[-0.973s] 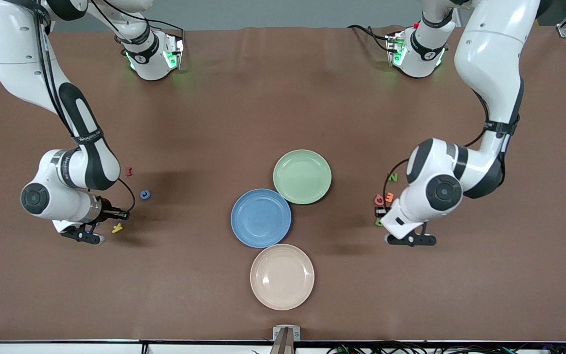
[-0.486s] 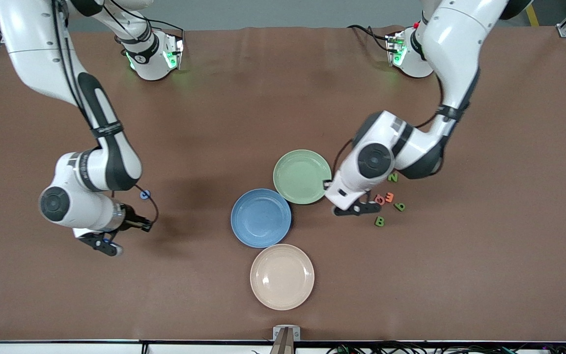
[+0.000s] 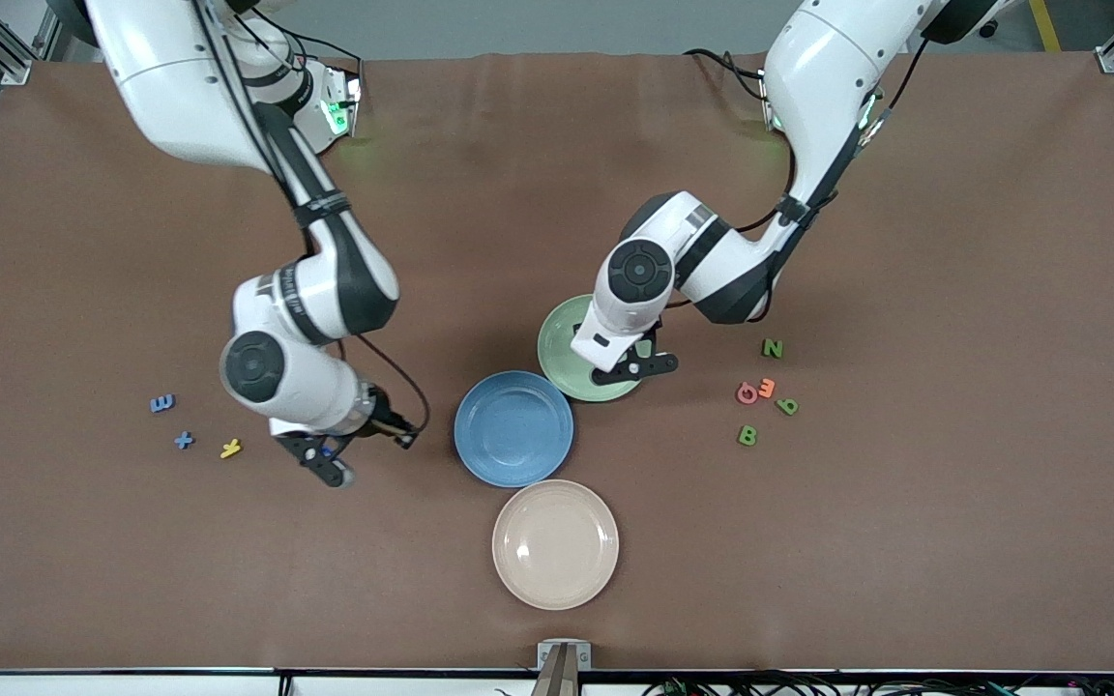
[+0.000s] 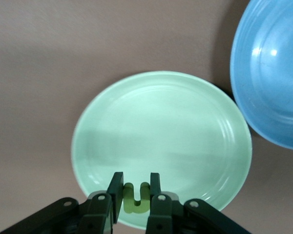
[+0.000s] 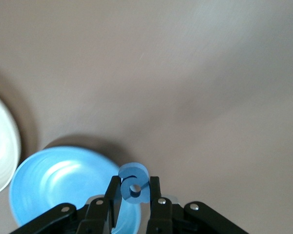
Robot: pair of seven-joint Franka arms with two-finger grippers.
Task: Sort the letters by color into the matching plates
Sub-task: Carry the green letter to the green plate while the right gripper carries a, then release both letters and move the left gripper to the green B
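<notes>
My left gripper [image 3: 636, 369] [image 4: 135, 183] hangs over the rim of the pale green plate [image 3: 576, 338] [image 4: 161, 141], shut on a green U-shaped letter [image 4: 136, 200]. My right gripper [image 3: 325, 464] [image 5: 134, 187] is over bare table beside the blue plate [image 3: 513, 427] [image 5: 58, 190], toward the right arm's end, shut on a blue letter [image 5: 134, 183]. Both plates hold nothing. A blue E [image 3: 162, 403] and a blue plus [image 3: 184, 441] lie toward the right arm's end. Green N [image 3: 772, 348], P [image 3: 787, 406] and B [image 3: 747, 436] lie toward the left arm's end.
A cream plate [image 3: 555, 543] [image 5: 0, 146] sits nearer the front camera than the blue plate. A yellow piece [image 3: 230, 448] lies beside the blue plus. A red piece [image 3: 747, 393] and an orange piece [image 3: 767, 388] lie among the green letters.
Both arms swung inward from the letter clusters with their letters. The left gripper went from beside the green letters to the green plate's rim. The right gripper came toward the blue plate.
</notes>
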